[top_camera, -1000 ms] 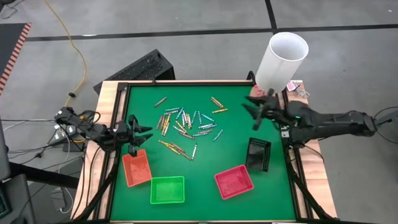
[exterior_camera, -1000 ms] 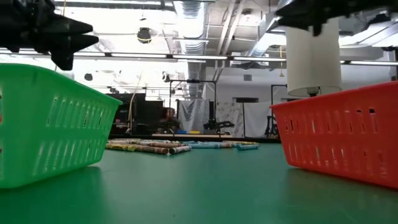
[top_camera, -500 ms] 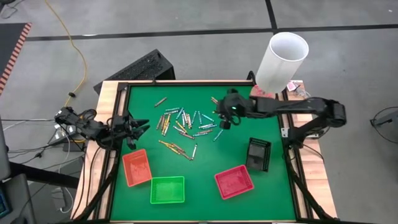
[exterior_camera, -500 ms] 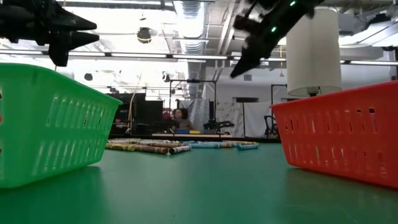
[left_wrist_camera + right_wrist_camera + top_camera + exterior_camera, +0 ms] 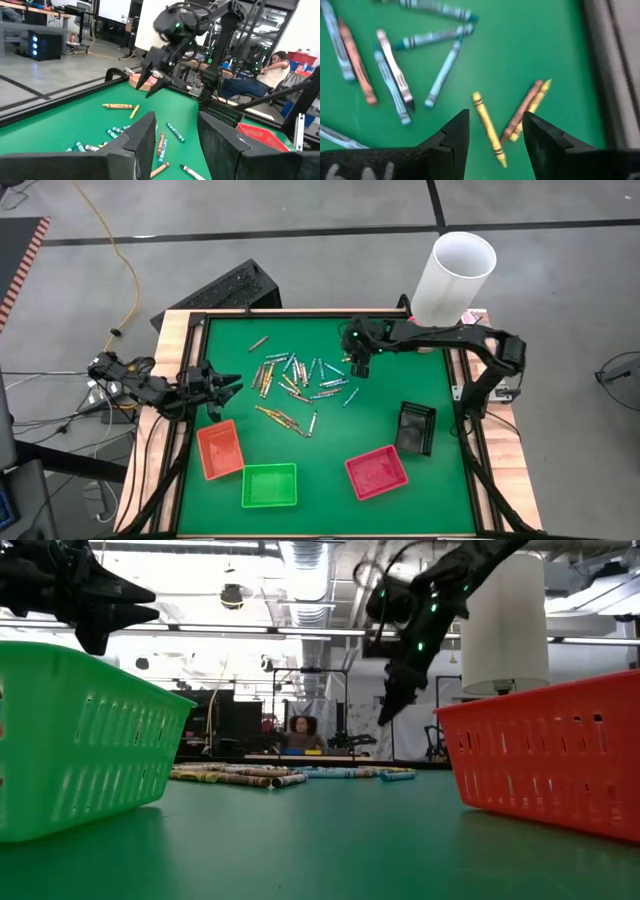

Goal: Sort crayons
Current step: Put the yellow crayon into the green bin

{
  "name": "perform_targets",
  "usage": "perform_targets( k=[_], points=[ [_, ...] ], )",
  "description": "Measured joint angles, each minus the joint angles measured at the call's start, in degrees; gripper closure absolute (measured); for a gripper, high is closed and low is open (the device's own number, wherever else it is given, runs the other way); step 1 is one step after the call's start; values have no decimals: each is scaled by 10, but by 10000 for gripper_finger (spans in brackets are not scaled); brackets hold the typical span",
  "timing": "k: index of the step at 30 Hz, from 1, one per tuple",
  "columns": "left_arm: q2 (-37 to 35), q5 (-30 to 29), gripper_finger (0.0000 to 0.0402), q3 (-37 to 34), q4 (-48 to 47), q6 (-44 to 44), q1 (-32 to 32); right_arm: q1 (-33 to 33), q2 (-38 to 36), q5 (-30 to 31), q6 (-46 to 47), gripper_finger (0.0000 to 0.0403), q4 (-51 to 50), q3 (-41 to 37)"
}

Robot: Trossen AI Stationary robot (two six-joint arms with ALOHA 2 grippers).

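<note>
Two dark arms over green felt, both empty.
The right gripper [image 5: 358, 366], arm stretched out and angled down, hangs with fingers spread above thin paper-wrapped yellow, blue, grey and brown crayons [image 5: 297, 383], a yellow crayon [image 5: 489, 128] directly beneath. The left gripper [image 5: 228, 384], parted, hovers beside a slotted orange plastic tray [image 5: 218, 449].
</note>
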Motion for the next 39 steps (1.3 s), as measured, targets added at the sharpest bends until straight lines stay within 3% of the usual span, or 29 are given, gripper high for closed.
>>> perform_targets(
  k=[12,23,39],
  points=[
    [0,-6,267,0,-15,-2,0,0,90,32,-28,226,0,0],
    [0,-6,267,0,-27,-9,0,-14,91,42,-65,228,-1,0],
    [0,-8,267,0,-26,-9,0,0,91,24,-176,275,0,40]
  ],
)
